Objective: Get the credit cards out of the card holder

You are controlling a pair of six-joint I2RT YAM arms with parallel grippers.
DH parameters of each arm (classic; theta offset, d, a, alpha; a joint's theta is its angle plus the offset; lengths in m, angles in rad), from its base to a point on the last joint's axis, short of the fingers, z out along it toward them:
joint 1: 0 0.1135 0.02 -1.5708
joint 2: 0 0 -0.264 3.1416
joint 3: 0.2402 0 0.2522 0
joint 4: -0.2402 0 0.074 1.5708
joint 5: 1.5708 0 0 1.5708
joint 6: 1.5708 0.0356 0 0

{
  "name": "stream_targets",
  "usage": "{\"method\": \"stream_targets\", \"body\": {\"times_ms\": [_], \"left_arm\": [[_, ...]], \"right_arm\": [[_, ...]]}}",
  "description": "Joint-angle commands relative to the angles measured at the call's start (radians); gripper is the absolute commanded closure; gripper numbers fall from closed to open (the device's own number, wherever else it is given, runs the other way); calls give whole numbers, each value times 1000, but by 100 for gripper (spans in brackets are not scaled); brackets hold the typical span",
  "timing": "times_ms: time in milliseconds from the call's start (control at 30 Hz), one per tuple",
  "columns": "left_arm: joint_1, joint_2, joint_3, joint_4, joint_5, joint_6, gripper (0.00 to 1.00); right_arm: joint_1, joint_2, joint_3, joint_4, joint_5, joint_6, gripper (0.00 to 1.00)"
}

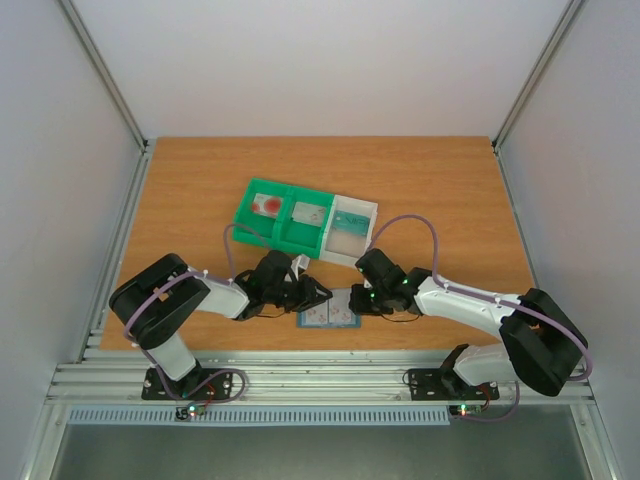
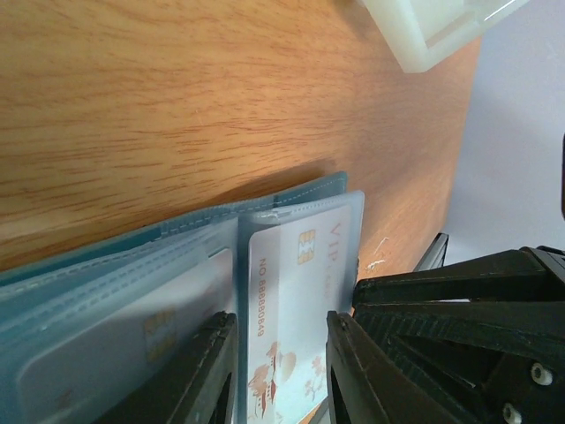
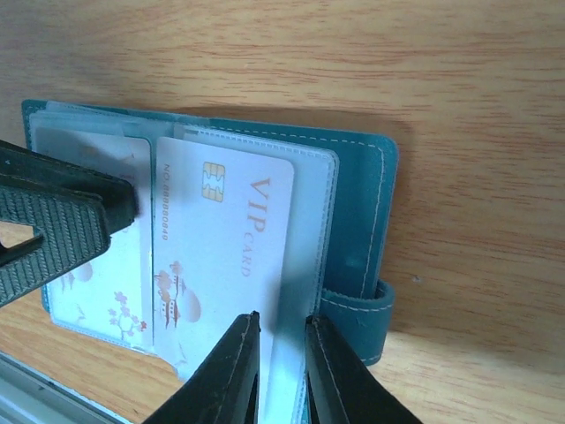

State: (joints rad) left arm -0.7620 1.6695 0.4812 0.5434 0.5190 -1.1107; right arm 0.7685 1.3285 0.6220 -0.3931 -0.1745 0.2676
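Note:
The teal-blue card holder [image 1: 345,322] lies open on the table between both grippers. In the right wrist view the card holder [image 3: 353,212] shows clear sleeves and a white VIP credit card [image 3: 225,256] with red marks, partly out of its sleeve. A second card [image 3: 88,291] sits in the left sleeve. My right gripper [image 3: 282,371] is nearly shut, closing on the clear sleeve edge beside the VIP card. My left gripper [image 2: 281,375] is open, its fingers [image 2: 207,371] straddling the VIP card [image 2: 291,300] from the opposite side. In the top view the left gripper [image 1: 312,293] and the right gripper [image 1: 360,298] flank the holder.
A green-and-white bin tray [image 1: 284,236] stands just behind the grippers, with a red-marked card [image 1: 268,205] and another card [image 1: 310,212] in its green compartments. Its white corner shows in the left wrist view [image 2: 433,35]. The table's near edge lies right below the holder.

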Motion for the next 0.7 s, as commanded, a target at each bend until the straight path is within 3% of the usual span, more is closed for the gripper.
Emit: {"method": "stream_targets", "body": {"times_ms": [0,667], "left_arm": [[-7,20,-18,55,-22,-6,71],[-19,67,-16,99,-13,-19,71]], "right_arm": [[0,7,-13,-9,34,-17,83],[1,54,-43,9,67,-16,89]]}}
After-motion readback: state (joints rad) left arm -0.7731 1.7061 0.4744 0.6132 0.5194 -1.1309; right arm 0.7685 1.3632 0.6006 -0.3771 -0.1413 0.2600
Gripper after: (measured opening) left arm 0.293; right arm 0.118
